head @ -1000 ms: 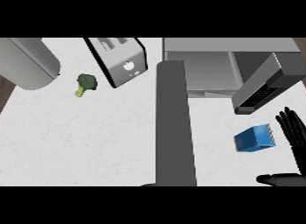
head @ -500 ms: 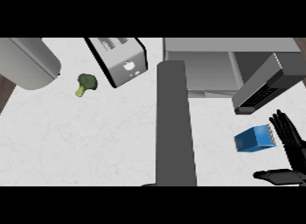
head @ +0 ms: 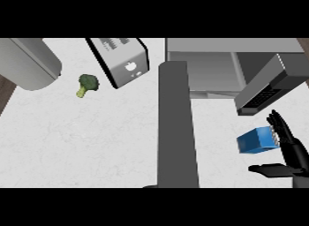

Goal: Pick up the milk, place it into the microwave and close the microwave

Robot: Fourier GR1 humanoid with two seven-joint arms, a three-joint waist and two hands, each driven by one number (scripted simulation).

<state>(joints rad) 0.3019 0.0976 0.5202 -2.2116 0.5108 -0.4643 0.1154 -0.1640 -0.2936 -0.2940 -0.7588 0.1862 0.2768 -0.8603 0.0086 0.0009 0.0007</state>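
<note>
The milk (head: 256, 142) is a small blue carton on the white counter (head: 85, 145), at the right, just in front of the microwave. The microwave (head: 212, 70) stands at the back right with its grey door (head: 273, 84) swung open toward me. My right hand (head: 292, 152) comes in from the lower right and stands open. Its straight fingers lie along the carton's right side, and its thumb (head: 266, 169) reaches out below the carton. I cannot tell whether the fingers touch the carton. No left hand shows.
The microwave's open door, a long grey bar (head: 177, 126), runs up the middle of the view and hides the counter behind it. A silver toaster (head: 121, 64) stands at the back, with a broccoli floret (head: 85, 84) to its left. A large grey rounded object (head: 23, 62) fills the back left corner.
My right hand has shifted left, closing in on the carton's right side, with the thumb now under it. The milk has not moved.
</note>
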